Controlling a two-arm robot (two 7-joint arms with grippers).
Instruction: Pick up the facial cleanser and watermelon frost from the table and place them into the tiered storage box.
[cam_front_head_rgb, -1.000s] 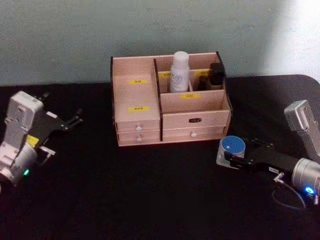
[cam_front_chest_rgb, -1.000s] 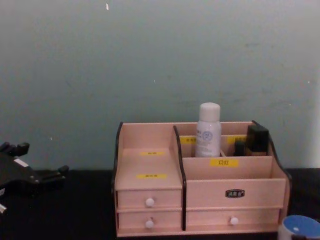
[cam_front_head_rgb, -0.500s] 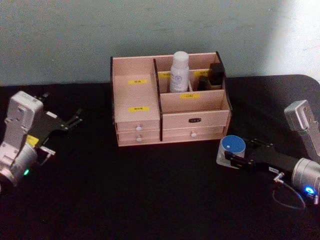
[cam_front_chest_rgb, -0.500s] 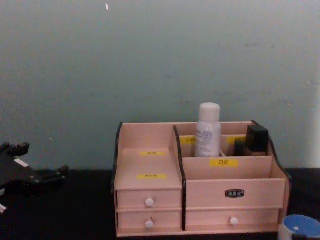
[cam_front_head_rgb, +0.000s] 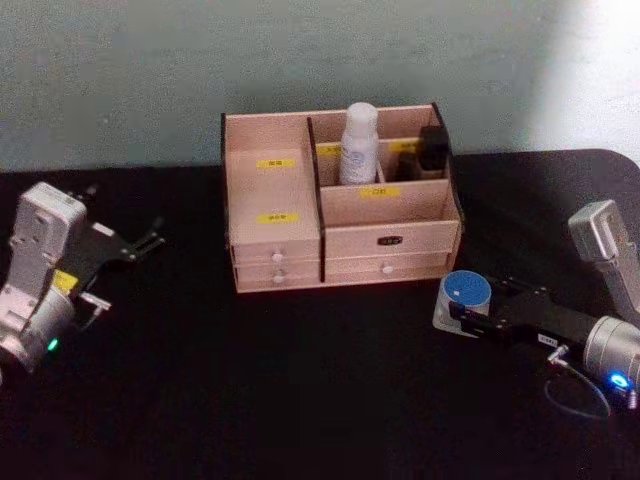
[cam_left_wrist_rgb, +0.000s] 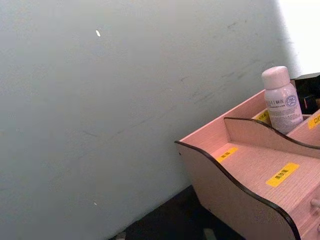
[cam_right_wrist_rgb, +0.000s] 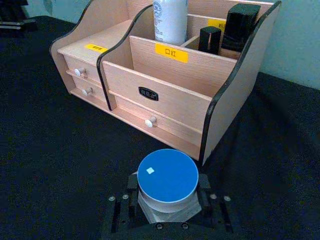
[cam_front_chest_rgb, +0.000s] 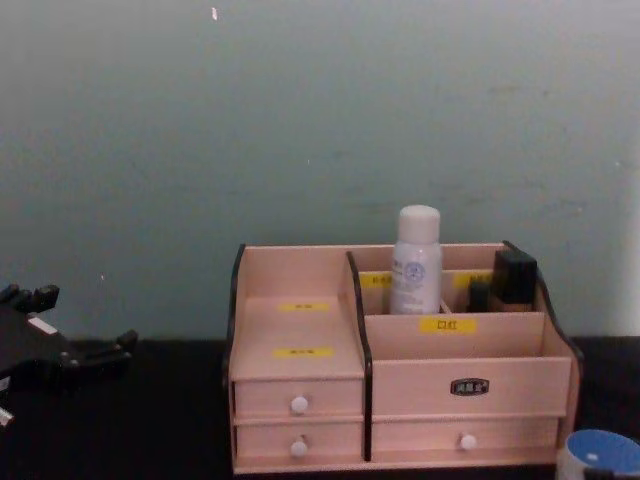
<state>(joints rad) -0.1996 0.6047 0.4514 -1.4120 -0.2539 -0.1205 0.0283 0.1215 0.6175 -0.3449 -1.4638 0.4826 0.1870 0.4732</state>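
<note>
Right jaws grip the jar (cam_right_wrist_rgb: 167, 176) on the desk (cam_front_head_rgb: 300, 380); left jaws gape empty, far left. Lifted too low, it could clip the box (cam_front_head_rgb: 390, 240) and slip.

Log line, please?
right claw shut on blue-lidded round jar beside wooden tiered storage box | left claw open, parked left | white bottle in box
</note>
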